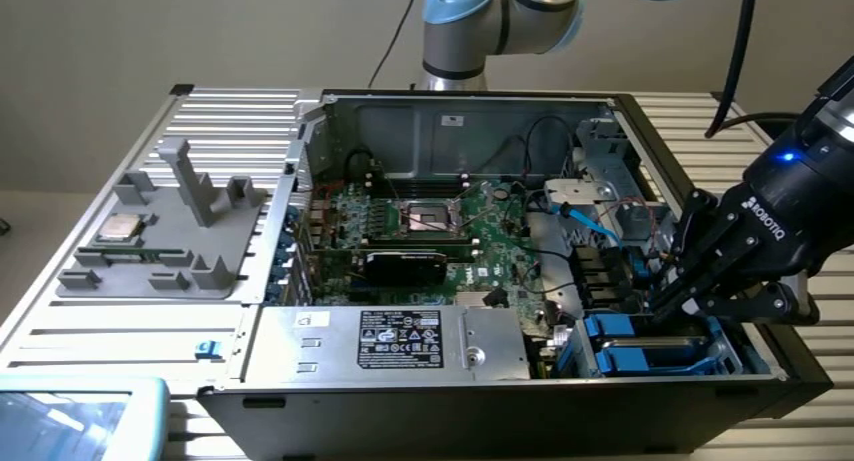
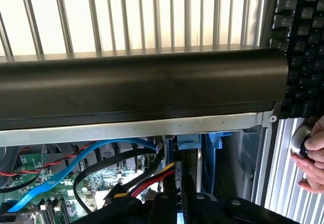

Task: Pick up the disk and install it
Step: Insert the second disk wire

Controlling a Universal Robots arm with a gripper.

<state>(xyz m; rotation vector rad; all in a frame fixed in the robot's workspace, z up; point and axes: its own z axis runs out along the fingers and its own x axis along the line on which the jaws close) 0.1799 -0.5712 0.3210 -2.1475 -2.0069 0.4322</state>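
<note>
The disk (image 1: 627, 327) stands edge-on in the drive bay at the front corner of the open computer case, on the exterior view's right. Only its bright blue rail shows; the label is hidden. My black gripper (image 1: 663, 303) reaches down into that bay from the right, fingers close together on the disk's top end. In the wrist view a thin slab runs out from between the fingers of the gripper (image 2: 178, 203) to the blue rail of the disk (image 2: 188, 144), just under the case's metal rim.
A second blue piece (image 1: 654, 359) sits beside it in the bay. The grey power supply box (image 1: 400, 341), the motherboard (image 1: 427, 221) and loose cables (image 2: 76, 168) crowd the case. A grey fixture (image 1: 160, 241) holds a small chip. Beyond the case wall (image 2: 142, 87) are a keyboard (image 2: 304, 46) and a person's hand (image 2: 314, 153).
</note>
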